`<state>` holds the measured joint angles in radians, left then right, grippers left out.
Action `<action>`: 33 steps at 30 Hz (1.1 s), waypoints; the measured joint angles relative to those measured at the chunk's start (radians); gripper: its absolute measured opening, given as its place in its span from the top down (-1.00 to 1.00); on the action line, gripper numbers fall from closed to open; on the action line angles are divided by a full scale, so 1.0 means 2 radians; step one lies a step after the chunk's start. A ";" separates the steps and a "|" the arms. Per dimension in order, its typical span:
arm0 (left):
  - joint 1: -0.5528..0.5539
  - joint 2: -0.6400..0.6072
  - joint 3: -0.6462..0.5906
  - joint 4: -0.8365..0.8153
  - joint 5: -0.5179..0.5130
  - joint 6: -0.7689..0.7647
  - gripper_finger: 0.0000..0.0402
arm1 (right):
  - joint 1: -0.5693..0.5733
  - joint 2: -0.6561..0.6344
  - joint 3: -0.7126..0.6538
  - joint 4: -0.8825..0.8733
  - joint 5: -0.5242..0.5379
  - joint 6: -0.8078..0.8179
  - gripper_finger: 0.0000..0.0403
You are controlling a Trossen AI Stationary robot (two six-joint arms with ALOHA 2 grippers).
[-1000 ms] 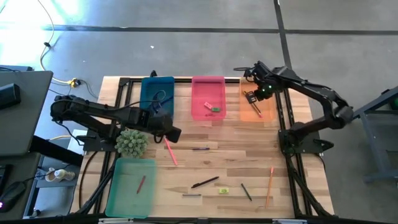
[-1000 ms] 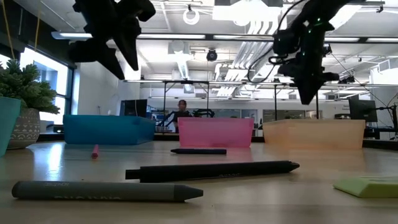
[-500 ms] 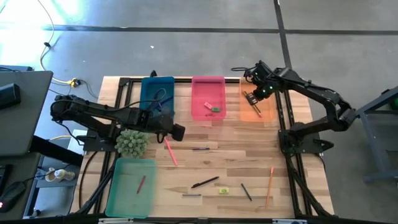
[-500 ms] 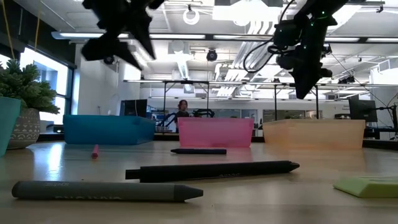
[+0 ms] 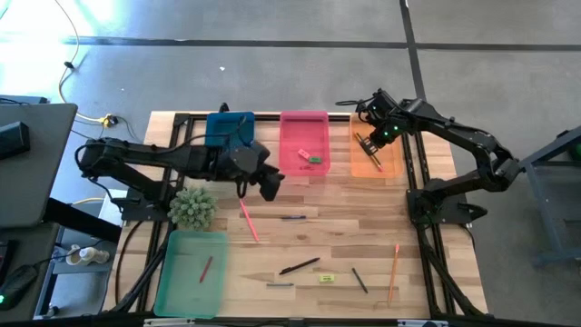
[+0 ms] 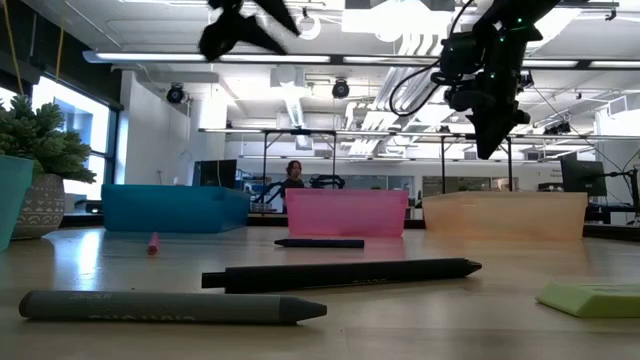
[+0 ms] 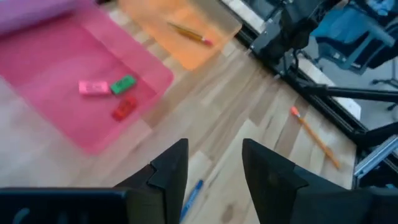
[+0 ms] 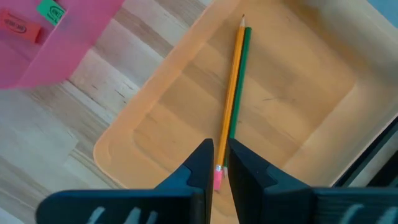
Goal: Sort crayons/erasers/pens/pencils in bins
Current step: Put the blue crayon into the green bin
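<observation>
Orange bin (image 5: 390, 165): holds two pencils, one orange (image 8: 229, 106) and one green (image 8: 240, 81), lying side by side and touching. Sorted.
Pink bin (image 5: 289, 163): three erasers inside, pink (image 7: 94, 88), green (image 7: 123, 84) and red (image 7: 125, 107), close together. Sorted.
Green bin (image 5: 180, 289): one short red crayon (image 5: 206, 267) inside.
Blue bin (image 5: 218, 127): partly hidden under the left arm; contents cannot be made out.
Left on the surface (image 5: 345, 218): a pink crayon (image 5: 248, 220) near the plant (image 5: 192, 207); a small blue pen (image 5: 292, 217) mid-surface; a black pen (image 5: 299, 266); a thin dark stick (image 5: 280, 284) near the front edge; a yellow-green eraser (image 5: 327, 278); a dark grey crayon (image 5: 359, 279); an orange pencil (image 5: 393, 272) by the right rail.
Left hand (image 7: 211, 177): above the surface between the blue and pink bins, fingers parted, grasping nothing.
Right hand (image 8: 214, 163): over the orange bin, fingers nearly together just above the eraser end of the orange pencil; whether it clamps that pencil or is clenched empty, I cannot tell.
Progress estimate: roughly halfway; about seven items remain loose, every category except possibly pens already has a bin started.
</observation>
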<state>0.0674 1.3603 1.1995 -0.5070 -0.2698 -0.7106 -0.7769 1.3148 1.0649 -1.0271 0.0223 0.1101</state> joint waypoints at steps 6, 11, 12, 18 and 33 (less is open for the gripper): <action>0.002 0.059 0.065 -0.051 0.010 0.063 0.38 | 0.000 0.000 0.000 0.000 0.000 -0.014 0.82; 0.001 0.114 0.084 -0.074 0.040 0.103 0.39 | 0.000 0.000 0.000 0.000 0.000 -0.017 0.82; 0.001 0.124 0.086 -0.074 0.049 0.107 0.39 | 0.000 0.000 0.000 0.000 0.000 -0.020 0.82; -0.002 0.172 0.088 -0.073 0.069 0.114 0.39 | 0.000 0.000 0.000 0.000 0.000 -0.020 0.82; -0.033 0.263 0.089 -0.058 0.092 0.204 0.21 | 0.000 0.000 0.000 0.008 0.000 -0.020 0.82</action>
<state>0.0022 1.8860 1.3768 -0.6228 -0.0860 -0.3028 -0.7773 1.3148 1.0649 -1.0103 0.0223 0.0696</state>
